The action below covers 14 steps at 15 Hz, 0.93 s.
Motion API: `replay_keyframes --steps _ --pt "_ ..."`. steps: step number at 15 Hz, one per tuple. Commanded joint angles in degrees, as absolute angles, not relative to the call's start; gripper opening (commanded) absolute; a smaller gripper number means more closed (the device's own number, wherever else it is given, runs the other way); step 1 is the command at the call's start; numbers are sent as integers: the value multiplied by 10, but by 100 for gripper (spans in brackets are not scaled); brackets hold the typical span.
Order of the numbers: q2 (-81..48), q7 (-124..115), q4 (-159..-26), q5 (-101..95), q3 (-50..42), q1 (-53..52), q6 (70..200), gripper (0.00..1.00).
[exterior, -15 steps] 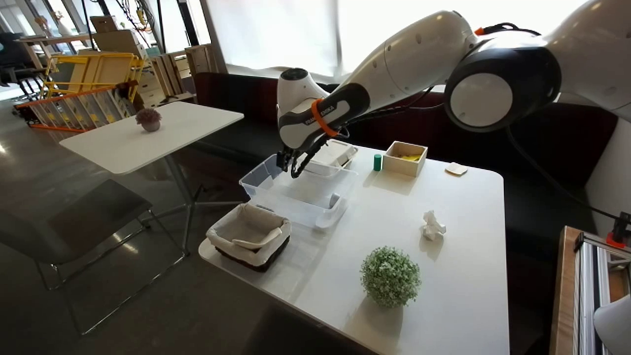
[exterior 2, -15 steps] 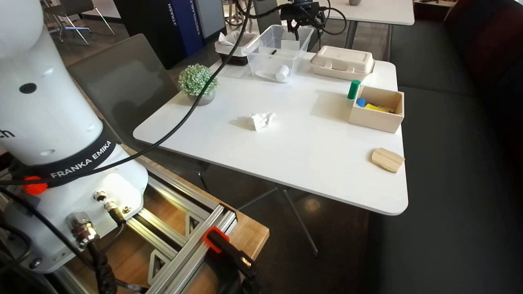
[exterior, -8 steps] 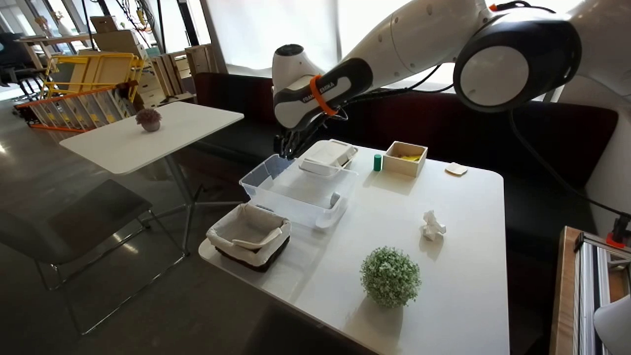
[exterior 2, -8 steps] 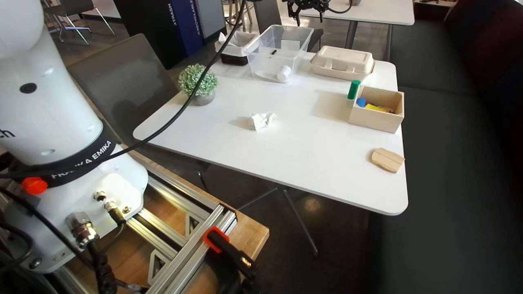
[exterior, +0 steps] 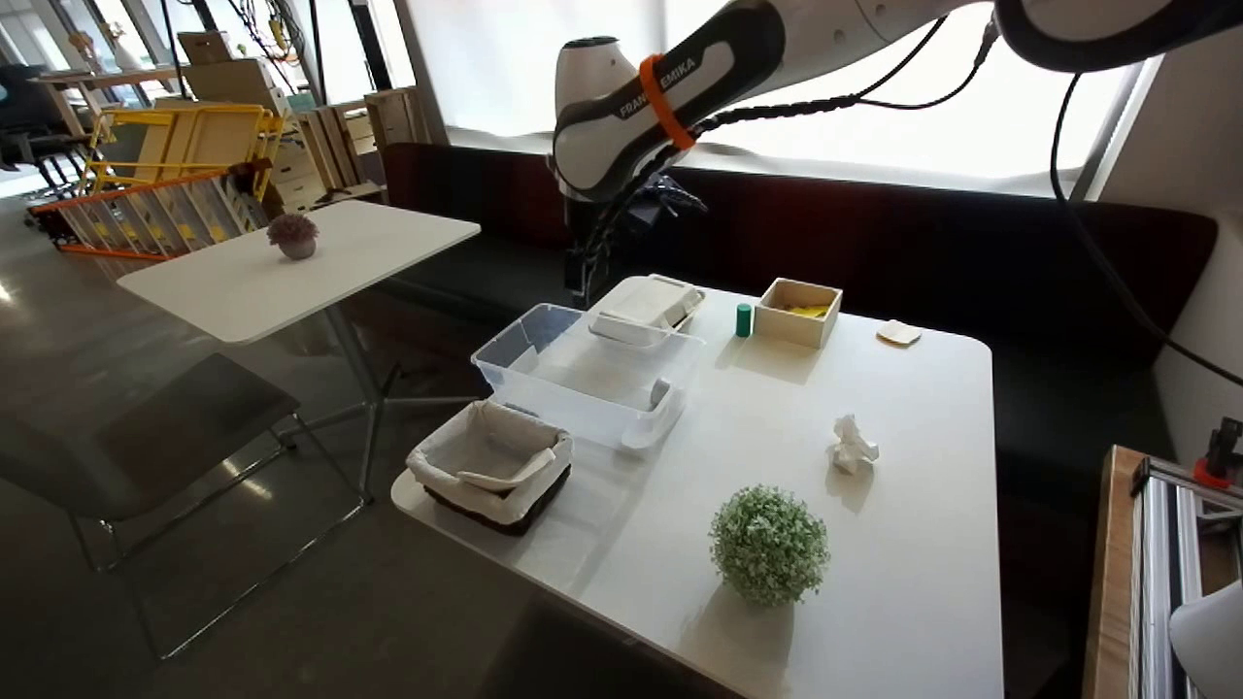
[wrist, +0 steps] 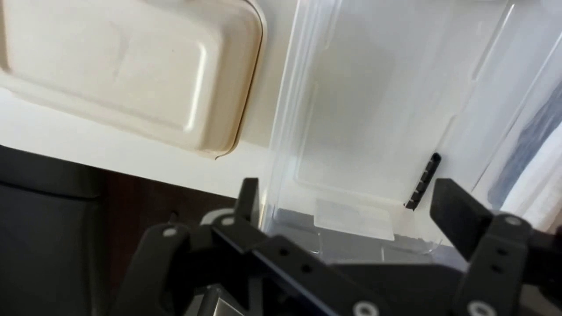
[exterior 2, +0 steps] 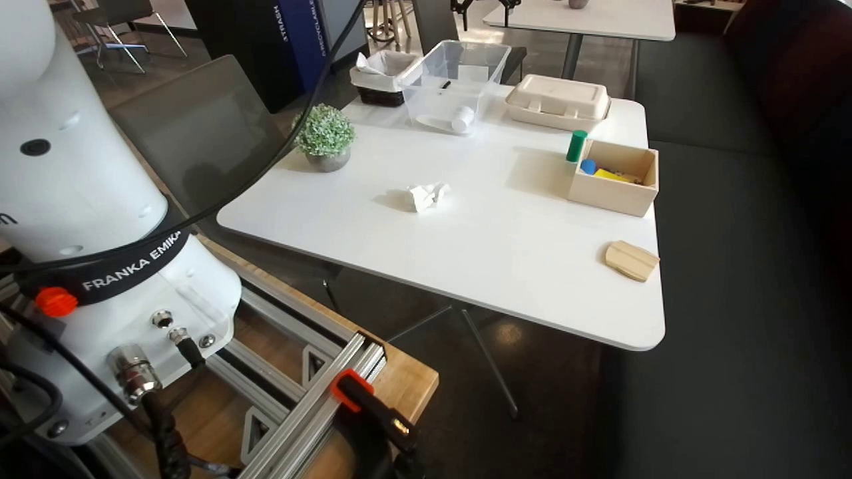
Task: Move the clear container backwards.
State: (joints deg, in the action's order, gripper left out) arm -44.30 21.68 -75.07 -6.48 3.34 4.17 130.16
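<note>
White table (exterior 2: 499, 246): stood beneath the clear container (exterior: 583, 403)
Robot arm (exterior: 830, 44), white: extended from a base (exterior 2: 100, 332) well apart from the container to its far end; gripper (wrist: 347, 193) hung above or just past that end, which could not be told, fingers (wrist: 456, 215) spread wide, nothing in hold
Clear container, see-through, rectangular: sat upright on the table between takeaway box (exterior 2: 559, 100) and basket (exterior: 461, 482); pale patch (wrist: 354, 219) showed on its far wall
Takeaway box, beige, lid down: lay near one long side of the container
Basket, dark, pale-lined: stood just beside the container's other long side
Wooden box (exterior 2: 609, 193), open: stood well apart from the container, on its takeaway-box side
Leafy plant (exterior: 769, 546), potted: stood apart from the container, on its basket side
Crumpled paper (exterior 2: 427, 197), white: lay well apart from the container, towards the base
Flat wood piece (exterior 2: 631, 260): lay well apart from the container, by the table's edge
Green cylinder (exterior 2: 577, 146): stood upright, apart from the container
White cylinder (exterior 2: 462, 120): rested inside the container, at its near end
Black bar (wrist: 423, 181): showed at the foot of the container's basket-side wall, inside or outside unclear
</note>
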Motion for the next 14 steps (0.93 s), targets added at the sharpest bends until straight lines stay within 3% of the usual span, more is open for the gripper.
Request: replay_keyframes --steps 1,9,10,14 --pt "-352 226 -889 -43 44 58 1313 100" --pt "-214 96 -1108 -62 -2 26 1290 100" --pt "-272 147 -1025 -45 15 40 1289 100" --pt "-230 114 -1087 -53 3 34 1289 100"
